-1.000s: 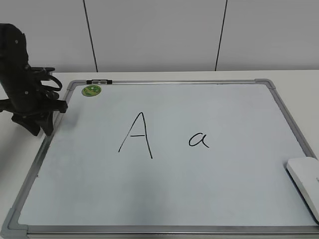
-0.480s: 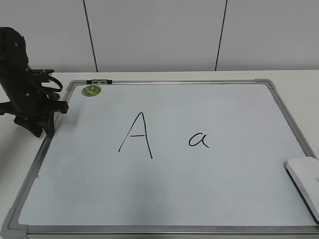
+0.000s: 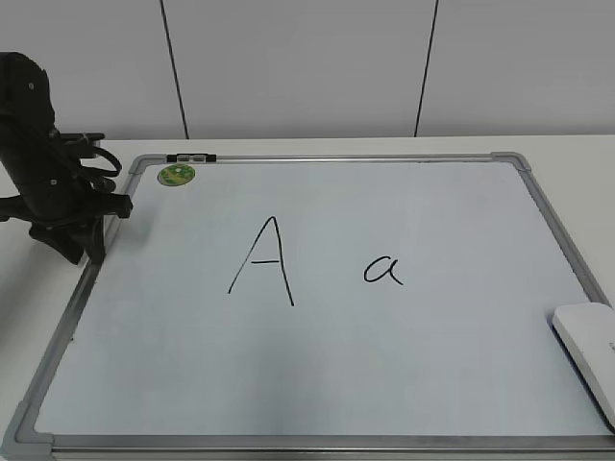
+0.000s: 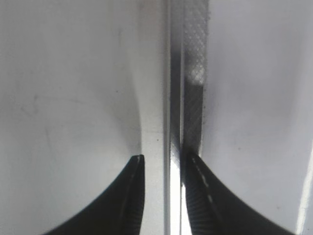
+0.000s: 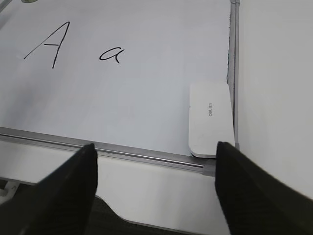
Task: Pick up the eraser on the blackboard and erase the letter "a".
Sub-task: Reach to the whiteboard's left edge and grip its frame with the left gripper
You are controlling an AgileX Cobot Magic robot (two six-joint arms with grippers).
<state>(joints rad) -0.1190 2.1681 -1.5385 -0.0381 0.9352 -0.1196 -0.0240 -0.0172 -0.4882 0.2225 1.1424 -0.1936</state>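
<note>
The blackboard (image 3: pixel 432 202) lies flat on the table, a white surface in a grey frame. The small letter "a" (image 3: pixel 382 270) is right of its middle; it also shows in the right wrist view (image 5: pixel 111 54). The white eraser (image 3: pixel 588 351) lies at the board's front right corner, against the frame (image 5: pixel 210 120). My left gripper (image 3: pixel 85 252) is at the board's left edge, its jaws closed narrowly around the frame rail (image 4: pixel 164 156). My right gripper (image 5: pixel 155 147) is wide open and empty, in front of the board, left of the eraser. It is out of the exterior view.
A tall capital "A" (image 3: pixel 261 261) stands left of the small letter. A green round magnet (image 3: pixel 177 175) sits at the far left corner, with a small black clip (image 3: pixel 190 157) on the far rail. White table surrounds the board; a wall stands behind.
The left arm has shifted slightly down at the board's left rail. The board, eraser and letters have not moved.
</note>
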